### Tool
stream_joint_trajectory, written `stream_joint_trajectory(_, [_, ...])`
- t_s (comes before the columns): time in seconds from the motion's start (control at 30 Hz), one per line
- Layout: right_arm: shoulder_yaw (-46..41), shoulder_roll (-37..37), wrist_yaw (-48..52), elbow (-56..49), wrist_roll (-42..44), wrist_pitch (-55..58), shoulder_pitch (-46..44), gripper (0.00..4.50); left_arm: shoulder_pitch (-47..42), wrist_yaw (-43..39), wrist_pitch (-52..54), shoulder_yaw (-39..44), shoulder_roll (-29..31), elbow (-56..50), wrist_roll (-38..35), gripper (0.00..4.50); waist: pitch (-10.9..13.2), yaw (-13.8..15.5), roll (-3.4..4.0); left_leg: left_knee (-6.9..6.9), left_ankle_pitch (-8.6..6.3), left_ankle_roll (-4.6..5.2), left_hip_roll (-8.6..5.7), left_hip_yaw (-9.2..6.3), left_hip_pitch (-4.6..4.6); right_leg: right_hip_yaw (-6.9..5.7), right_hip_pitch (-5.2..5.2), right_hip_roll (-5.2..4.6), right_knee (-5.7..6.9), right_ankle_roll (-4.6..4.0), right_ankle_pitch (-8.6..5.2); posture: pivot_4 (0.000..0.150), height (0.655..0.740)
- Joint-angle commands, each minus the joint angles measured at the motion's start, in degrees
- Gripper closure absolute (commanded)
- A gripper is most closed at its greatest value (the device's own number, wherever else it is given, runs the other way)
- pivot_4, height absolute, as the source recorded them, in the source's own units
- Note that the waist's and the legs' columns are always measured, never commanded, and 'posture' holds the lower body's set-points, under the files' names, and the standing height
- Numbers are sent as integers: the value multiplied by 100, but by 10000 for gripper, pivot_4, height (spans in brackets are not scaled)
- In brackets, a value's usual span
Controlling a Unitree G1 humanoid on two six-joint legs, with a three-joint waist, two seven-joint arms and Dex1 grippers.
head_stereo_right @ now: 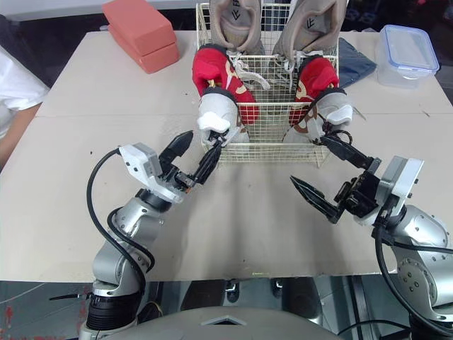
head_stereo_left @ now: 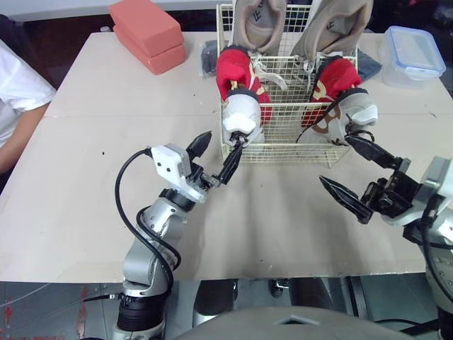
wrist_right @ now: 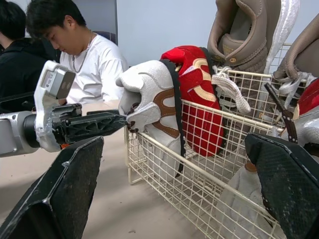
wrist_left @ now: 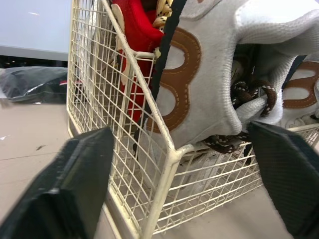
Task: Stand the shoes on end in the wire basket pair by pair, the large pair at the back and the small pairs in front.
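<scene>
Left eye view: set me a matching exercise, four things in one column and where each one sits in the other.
Things:
1. tan shoes
2. white shoes
3. plastic box
4. pink blocks

Places:
A. on the table, left of the basket
B. at the front of the basket
C. at the back of the basket
D. on the table, right of the basket

Pairs: 1-C, 2-B, 3-D, 4-A

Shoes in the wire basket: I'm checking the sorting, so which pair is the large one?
The tan pair, at the back of the basket; it rises above the rim, while the red pair and the white-and-brown pair in front sit lower.
</scene>
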Motion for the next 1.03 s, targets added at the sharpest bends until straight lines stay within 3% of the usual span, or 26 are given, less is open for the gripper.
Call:
stream_joint_trajectory(0.03, [-120,-30,22,-101,67,-119,50,0,226,-534,-79,278,162,-371,-667,857,1,-10,0,-1,0,0,0,0,0,0,0,0,0,0,0,1500,6860])
stream_joint_trajectory(0.27, [-641,-188,316,87,141,-241,575,0,928,-1506,161,850,881,-565,-1626,857,2,-18,2,0,0,0,2,0,3,-2,0,-2,0,-2,-2,1500,6860])
stream_joint_trajectory(0.43, [-1164,-396,941,950,-122,-619,1106,0,1410,-1902,-23,1092,1359,-22,-1107,857,2,-14,5,0,0,0,1,1,4,-1,0,-2,0,-19,-12,1500,6860])
stream_joint_trajectory(0.6, [-1153,-659,1627,1988,-642,-1183,1310,0,1633,-1956,-322,1093,1524,320,-495,857,4,-15,8,0,-1,0,1,3,4,0,-2,-1,-1,-22,-14,1500,6860])
stream_joint_trajectory(0.8, [-1019,-884,2069,3131,-949,-1420,1006,0,1739,-1683,-306,1210,1473,301,-206,857,6,-16,11,0,-1,0,2,4,3,2,-3,-5,-1,-24,-15,1500,6860])
stream_joint_trajectory(1.03, [-919,-893,2336,3692,-1027,-1514,675,0,1992,-1770,-244,1199,1615,61,-164,857,6,-17,12,-2,-1,0,4,6,2,5,-8,-3,0,-23,-15,1500,6860])
